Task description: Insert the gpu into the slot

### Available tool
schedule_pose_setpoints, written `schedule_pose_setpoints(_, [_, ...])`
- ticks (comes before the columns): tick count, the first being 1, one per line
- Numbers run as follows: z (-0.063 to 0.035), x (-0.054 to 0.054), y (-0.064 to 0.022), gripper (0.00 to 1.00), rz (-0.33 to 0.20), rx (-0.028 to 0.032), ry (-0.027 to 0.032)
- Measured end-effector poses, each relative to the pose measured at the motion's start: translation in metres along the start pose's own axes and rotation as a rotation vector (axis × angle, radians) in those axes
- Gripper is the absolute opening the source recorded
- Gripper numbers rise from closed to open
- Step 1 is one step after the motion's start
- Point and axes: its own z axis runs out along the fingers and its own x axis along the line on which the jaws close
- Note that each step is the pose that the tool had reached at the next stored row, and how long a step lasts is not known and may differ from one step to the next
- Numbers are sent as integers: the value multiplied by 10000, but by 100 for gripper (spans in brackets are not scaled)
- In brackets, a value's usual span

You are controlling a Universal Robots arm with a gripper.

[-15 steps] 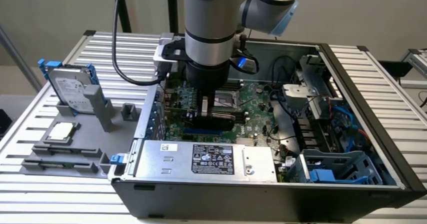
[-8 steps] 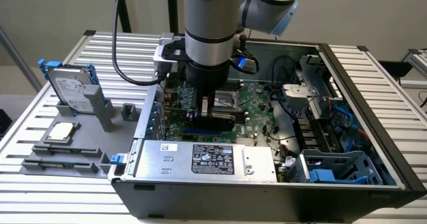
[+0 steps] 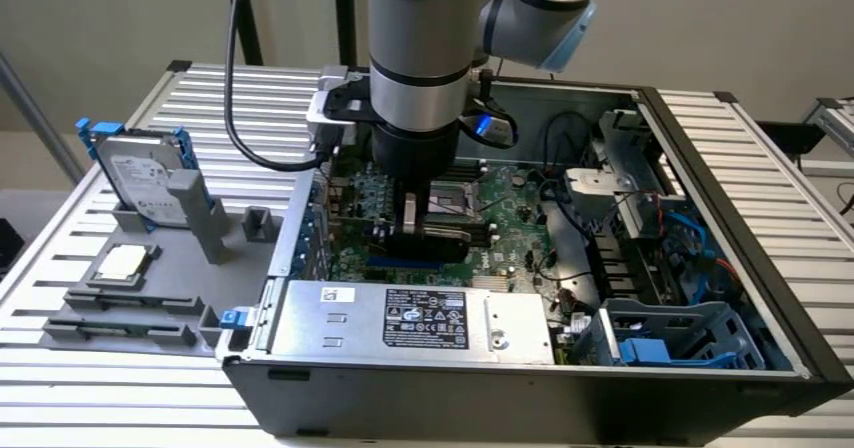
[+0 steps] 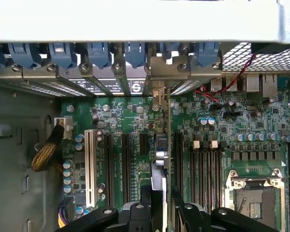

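- Black pincer (image 4: 160, 195) is pinching the gpu (image 4: 160, 164) from both sides, its fingers pressing on the card's faces.
- Thin dark gpu is standing upright on edge, just over the blue slot (image 3: 400, 264) of the green motherboard (image 3: 514, 208).
- Open computer case (image 3: 534, 398) is lying on a slatted metal table (image 3: 787, 168).

Green motherboard (image 4: 135, 111); blue slot (image 3: 398, 262)

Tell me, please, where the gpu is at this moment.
In the exterior view the gpu is inside the open case, held upright by the gripper over the blue slot on the green motherboard, beyond the silver power supply box.
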Motion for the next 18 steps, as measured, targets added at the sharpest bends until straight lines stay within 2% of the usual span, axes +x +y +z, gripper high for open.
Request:
schedule_pose_setpoints(5, [3,3,1,26,-5,28,-2])
schedule_pose_setpoints(13, [16,5,14,26,-14,160,-7])
schedule_pose_setpoints(18, [33,5,17,26,-18,165,-8])
